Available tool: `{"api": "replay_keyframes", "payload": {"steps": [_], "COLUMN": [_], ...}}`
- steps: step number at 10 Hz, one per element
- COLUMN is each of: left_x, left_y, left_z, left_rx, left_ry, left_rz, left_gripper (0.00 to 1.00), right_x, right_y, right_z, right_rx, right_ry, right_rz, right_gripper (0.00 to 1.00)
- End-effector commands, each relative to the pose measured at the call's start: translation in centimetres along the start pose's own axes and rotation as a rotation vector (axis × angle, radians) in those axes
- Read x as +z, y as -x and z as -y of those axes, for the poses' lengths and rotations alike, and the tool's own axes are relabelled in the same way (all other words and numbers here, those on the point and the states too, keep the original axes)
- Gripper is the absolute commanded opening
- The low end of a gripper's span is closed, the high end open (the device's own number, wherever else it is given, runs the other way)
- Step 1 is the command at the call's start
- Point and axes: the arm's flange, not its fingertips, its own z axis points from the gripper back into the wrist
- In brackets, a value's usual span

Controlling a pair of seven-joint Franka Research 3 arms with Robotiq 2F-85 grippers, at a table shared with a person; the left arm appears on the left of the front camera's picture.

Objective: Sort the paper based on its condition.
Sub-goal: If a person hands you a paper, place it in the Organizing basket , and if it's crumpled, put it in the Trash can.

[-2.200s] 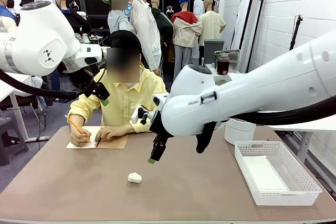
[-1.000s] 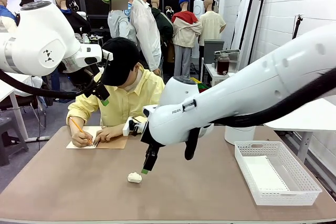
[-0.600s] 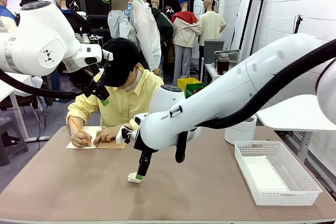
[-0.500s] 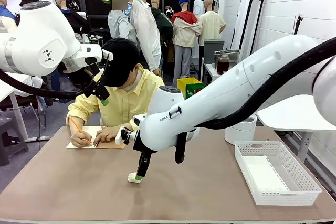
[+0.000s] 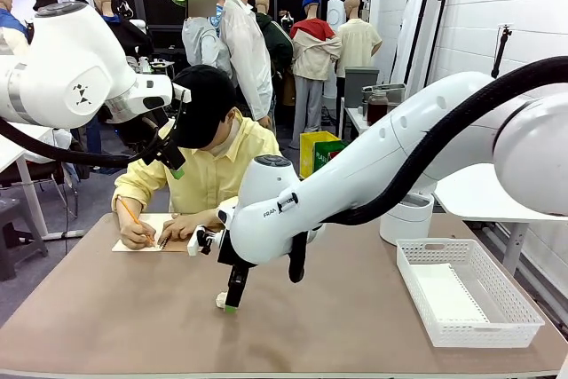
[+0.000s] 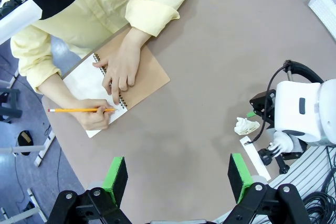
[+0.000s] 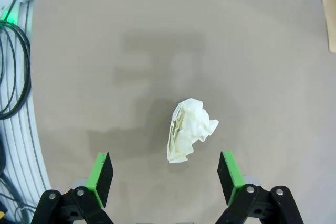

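A crumpled ball of white paper (image 7: 190, 128) lies on the brown table (image 5: 115, 317). My right gripper (image 7: 165, 174) hangs low over it, open, one green pad on each side of the ball and neither touching it. In the front view the right gripper (image 5: 264, 286) stands at the table's middle, and its near finger hides most of the crumpled paper (image 5: 220, 300). My left gripper (image 6: 177, 174) is open and empty, high above the table. The front view shows the left gripper (image 5: 171, 159) up beside the person's cap. The crumpled paper (image 6: 245, 126) also shows from above.
A person at the far side writes with a pencil (image 6: 79, 110) in a tan spiral notebook (image 6: 149, 80), one hand flat on it. A white basket (image 5: 470, 326) stands at the right front. A white bin (image 5: 404, 219) stands behind it.
My right arm has swung left and down, bringing its open gripper from above the table's middle to just over the crumpled paper. The left arm has stayed still. The person has bent over the notebook.
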Motion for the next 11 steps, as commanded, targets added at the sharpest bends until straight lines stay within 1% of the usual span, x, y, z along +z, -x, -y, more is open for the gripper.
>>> {"api": "replay_keyframes", "payload": {"steps": [1, 11], "left_x": [0.1, 0.1], "left_y": [0.0, 0.0], "left_z": [-0.2, -0.2], "left_rx": [-0.001, -0.001], "left_ry": [-0.001, -0.001], "left_rz": [0.002, 0.002], "left_gripper": [1.0, 1.0], "right_x": [-0.6, -3.4], "right_y": [-1.2, -1.8], "right_z": [0.7, 3.0], "right_rx": [-0.01, -0.016], "right_ry": [-0.011, -0.019], "right_rz": [-0.027, -0.088], "right_gripper": [1.0, 1.0]}}
